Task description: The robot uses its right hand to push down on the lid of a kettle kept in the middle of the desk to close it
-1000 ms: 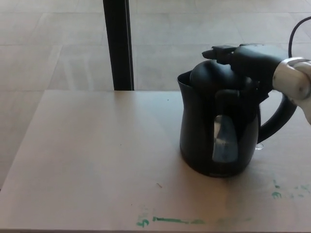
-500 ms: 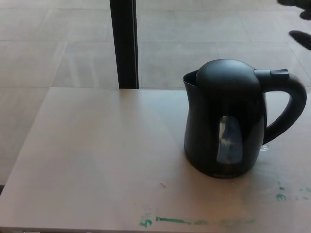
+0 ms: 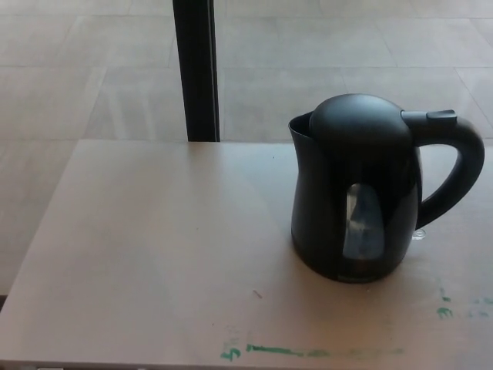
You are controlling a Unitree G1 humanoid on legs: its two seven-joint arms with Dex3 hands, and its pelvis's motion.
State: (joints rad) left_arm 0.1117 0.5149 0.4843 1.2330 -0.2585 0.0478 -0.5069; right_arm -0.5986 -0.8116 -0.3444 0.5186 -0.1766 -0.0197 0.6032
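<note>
Sitting right of frame centre on the table (image 3: 154, 254), kettle (image 3: 354, 193) stands upright, handle toward the right edge. Lid (image 3: 358, 119) looks seated flush, so closing seems done. Neither hand is in frame; finger state can't be told, nor which is nearer.

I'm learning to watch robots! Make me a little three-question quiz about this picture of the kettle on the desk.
1. True or false: the lid of the black kettle is down and closed.
2. Which way does the kettle's handle point in the picture? A) left B) right C) straight at the camera
3. Fill in the missing colour: the smudgy marks along the front edge of the desk are ____.

Key
1. True. The lid sits flush on the body.
2. B. The handle curves out to the picture's right.
3. Green.
</note>
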